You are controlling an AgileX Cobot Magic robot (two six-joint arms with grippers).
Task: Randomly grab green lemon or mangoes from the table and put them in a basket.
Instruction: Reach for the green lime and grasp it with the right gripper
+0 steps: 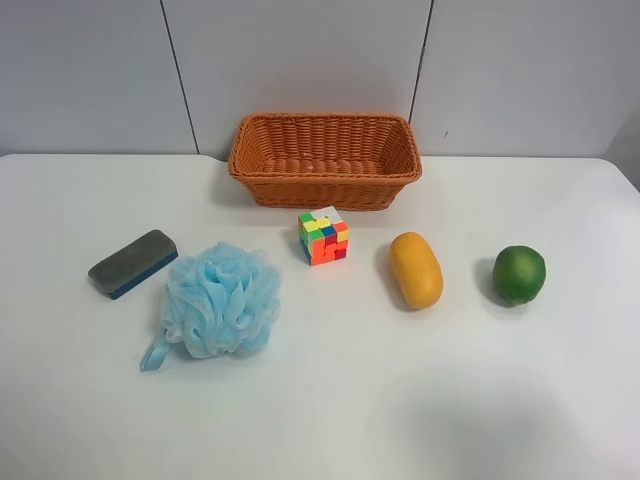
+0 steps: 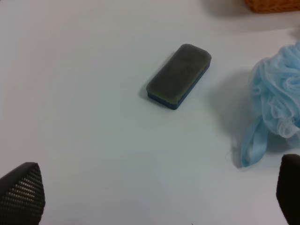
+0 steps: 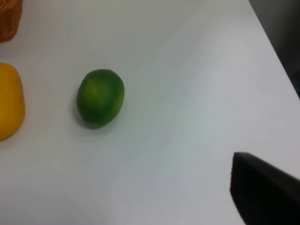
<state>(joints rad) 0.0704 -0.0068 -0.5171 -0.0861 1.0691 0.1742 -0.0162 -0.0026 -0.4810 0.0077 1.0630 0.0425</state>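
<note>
Over the flat white bench (image 1: pixel 400 400) by grey wall panels (image 1: pixel 300 60), my left gripper (image 2: pixel 154 197) hangs released; my right gripper (image 3: pixel 262 192), too.

I can read no writing, label, brand or number on anything lying on my worktop (image 1: pixel 330 400).

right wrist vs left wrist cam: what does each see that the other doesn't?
Right wrist only: lemon and part of the mango. Left wrist only: eraser, blue loofah, and the left gripper with fingertips wide apart. Both: white table and a corner of the basket.
</note>
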